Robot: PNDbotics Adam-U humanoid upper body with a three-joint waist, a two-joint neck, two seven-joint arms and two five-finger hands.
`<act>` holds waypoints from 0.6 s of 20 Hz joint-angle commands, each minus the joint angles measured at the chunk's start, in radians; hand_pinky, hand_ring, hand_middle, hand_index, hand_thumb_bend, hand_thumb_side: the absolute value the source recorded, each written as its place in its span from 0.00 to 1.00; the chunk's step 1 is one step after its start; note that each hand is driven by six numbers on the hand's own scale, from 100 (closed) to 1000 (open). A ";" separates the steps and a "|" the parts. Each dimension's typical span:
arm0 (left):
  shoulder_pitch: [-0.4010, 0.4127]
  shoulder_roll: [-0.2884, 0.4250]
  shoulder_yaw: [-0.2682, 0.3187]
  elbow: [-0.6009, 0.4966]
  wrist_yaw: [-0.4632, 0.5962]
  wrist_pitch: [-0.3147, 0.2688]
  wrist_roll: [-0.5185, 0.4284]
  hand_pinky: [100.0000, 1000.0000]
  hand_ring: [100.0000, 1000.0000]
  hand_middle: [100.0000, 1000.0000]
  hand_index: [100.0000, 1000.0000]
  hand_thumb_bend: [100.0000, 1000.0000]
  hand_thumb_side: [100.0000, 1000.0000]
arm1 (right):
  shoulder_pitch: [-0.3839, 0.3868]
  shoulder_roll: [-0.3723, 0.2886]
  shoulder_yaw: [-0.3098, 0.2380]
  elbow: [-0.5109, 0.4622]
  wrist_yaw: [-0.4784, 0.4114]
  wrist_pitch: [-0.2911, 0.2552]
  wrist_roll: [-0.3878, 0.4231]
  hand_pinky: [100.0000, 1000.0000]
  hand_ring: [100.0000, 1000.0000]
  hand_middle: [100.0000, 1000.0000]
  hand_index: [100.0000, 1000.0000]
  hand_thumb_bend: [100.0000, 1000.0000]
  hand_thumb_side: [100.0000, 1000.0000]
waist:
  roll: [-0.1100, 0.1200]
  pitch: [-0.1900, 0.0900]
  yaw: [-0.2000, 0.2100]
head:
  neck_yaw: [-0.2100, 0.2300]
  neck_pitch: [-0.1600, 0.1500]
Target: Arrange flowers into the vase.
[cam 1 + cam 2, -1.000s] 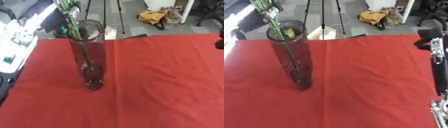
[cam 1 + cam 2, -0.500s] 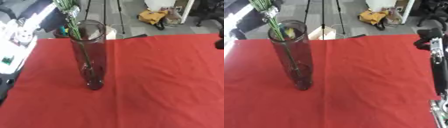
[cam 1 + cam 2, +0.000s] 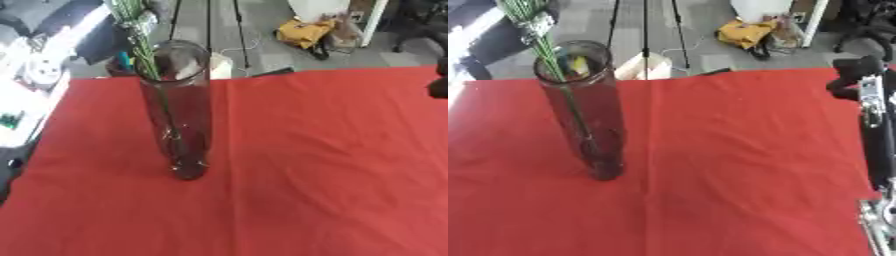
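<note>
Standing upright on the left half of the counter, which is draped in a red cloth (image 3: 324, 150), the tall, dark-tinted cylindrical glass vase (image 3: 179, 115) holds thin green flower stems (image 3: 546, 47). The stems lean toward the far left, rise past the rim and leave the top of the view; the left robot hand's silver metal part is at them above the rim. Something yellowish shows inside near the rim. A black and silver robot arm (image 3: 874, 125) runs along the right edge. The right robot hand is visible, its fingers apart.
</note>
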 commanded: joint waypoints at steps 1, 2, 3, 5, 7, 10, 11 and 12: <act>-0.014 0.033 0.017 -0.004 0.002 -0.014 -0.042 0.76 0.79 0.83 1.00 0.00 1.00 | -0.005 -0.008 -0.006 -0.019 -0.007 0.001 -0.005 0.64 0.78 0.44 0.69 0.00 1.00 | 0.000 -0.029 0.001 | -0.002 -0.007; -0.013 0.033 0.019 -0.001 0.006 -0.017 -0.053 0.77 0.80 0.83 1.00 0.00 1.00 | -0.005 -0.008 -0.006 -0.019 -0.007 0.001 -0.006 0.64 0.78 0.44 0.69 0.00 1.00 | 0.000 -0.029 0.001 | -0.002 -0.008; -0.013 0.034 0.020 0.000 0.011 -0.020 -0.064 0.78 0.80 0.84 1.00 0.00 1.00 | -0.005 -0.008 -0.007 -0.019 -0.007 0.001 -0.006 0.64 0.78 0.44 0.69 0.00 1.00 | 0.000 -0.030 0.000 | -0.002 -0.008; -0.012 0.034 0.022 0.001 0.019 -0.025 -0.079 0.80 0.81 0.85 1.00 0.00 1.00 | -0.004 -0.008 -0.007 -0.019 -0.007 0.001 -0.007 0.64 0.78 0.44 0.69 0.00 1.00 | 0.000 -0.029 0.000 | -0.003 -0.009; -0.011 0.034 0.022 0.000 0.028 -0.029 -0.093 0.81 0.82 0.86 1.00 0.00 1.00 | -0.004 -0.008 -0.007 -0.019 -0.007 0.001 -0.008 0.64 0.78 0.44 0.69 0.00 1.00 | 0.000 -0.029 0.000 | -0.004 -0.009; -0.011 0.036 0.024 -0.001 0.034 -0.031 -0.104 0.81 0.82 0.86 1.00 0.00 1.00 | -0.004 -0.008 -0.007 -0.019 -0.007 0.001 -0.008 0.64 0.78 0.44 0.69 0.00 1.00 | 0.000 -0.028 0.000 | -0.004 -0.009; -0.011 0.036 0.024 -0.001 0.035 -0.031 -0.105 0.81 0.82 0.86 1.00 0.00 1.00 | -0.004 -0.008 -0.007 -0.019 -0.007 0.001 -0.008 0.64 0.78 0.44 0.69 0.00 1.00 | 0.000 -0.028 0.000 | -0.004 -0.009; -0.011 0.036 0.025 -0.002 0.035 -0.031 -0.106 0.81 0.82 0.86 1.00 0.00 1.00 | -0.004 -0.008 -0.007 -0.019 -0.007 0.001 -0.008 0.64 0.78 0.44 0.69 0.00 1.00 | 0.000 -0.028 0.000 | -0.004 -0.009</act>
